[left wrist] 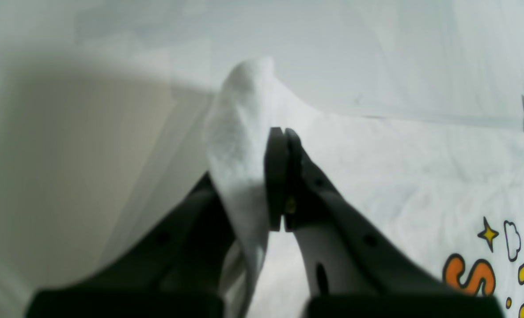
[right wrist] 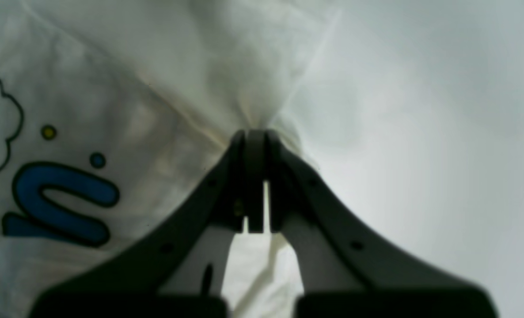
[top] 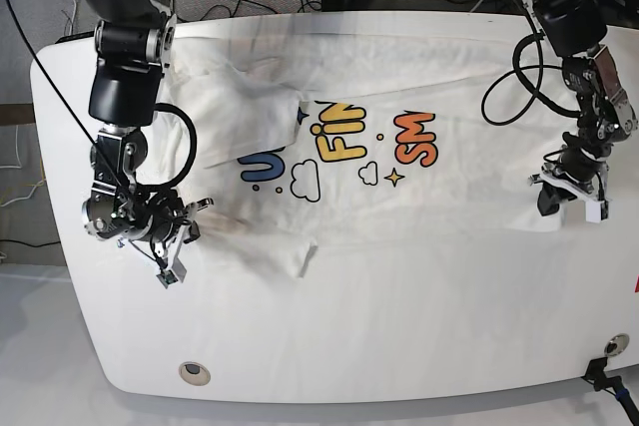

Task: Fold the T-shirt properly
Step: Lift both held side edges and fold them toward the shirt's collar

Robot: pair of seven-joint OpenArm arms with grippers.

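Shirt position: the T-shirt [top: 349,162] lies spread print-up across the white table [top: 399,346], already rumpled, with a flap turned over the print near its left end in the base view and a small fold poking out along its near edge.

Left gripper: your left gripper [left wrist: 282,132] has its jaws pressed together on a ridge of white cloth, which bunches up over one finger in the left wrist view; the orange and yellow print [left wrist: 487,269] lies off to the side.

Right gripper: your right gripper [right wrist: 255,132] is also closed, pinching a gathered point of cloth, with creases fanning out from the tips and the blue letter [right wrist: 61,203] close by.

Risk, thin hold: each pinch looks like it catches only a small tuck, so a quick lift could let the cloth slide out of one side and leave the fold lopsided.

Risk, uneven pull: if you move one arm faster than the other, the shirt will likely skew or drag across the table instead of folding on a straight line.

Risk, buried wrinkles: the turned flap and near-edge fold may get trapped inside the next fold if you carry on without flattening them.

Risk, layers: I cannot tell whether either gripper holds one layer or two; a single layer would peel away from the rest.
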